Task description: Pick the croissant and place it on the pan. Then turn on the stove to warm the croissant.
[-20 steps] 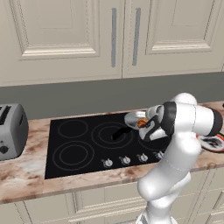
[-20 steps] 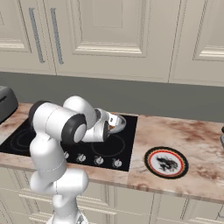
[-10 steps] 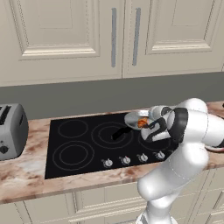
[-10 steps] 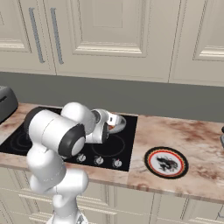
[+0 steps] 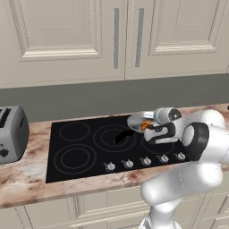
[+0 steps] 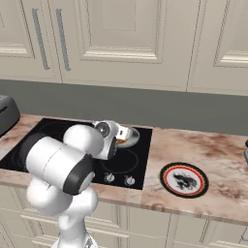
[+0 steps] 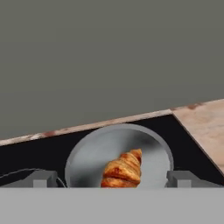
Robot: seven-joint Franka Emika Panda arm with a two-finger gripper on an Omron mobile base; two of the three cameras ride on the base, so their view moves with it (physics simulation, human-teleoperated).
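- The small orange-brown lumpy croissant lies inside the shallow round grey metal pan, which sits on the far right burner of the flat black glass stove; placing looks done.
- The two-finger gripper hangs just on the near side of the pan, jaws wide apart and gripping nothing.
- Judged next: pull clear, drop to the small silver knobs along the stove's near edge, and turn the one for that burner.
- The counter is pinkish marble; a grey toaster stands left, a round red-rimmed plate right, cream cabinets above.
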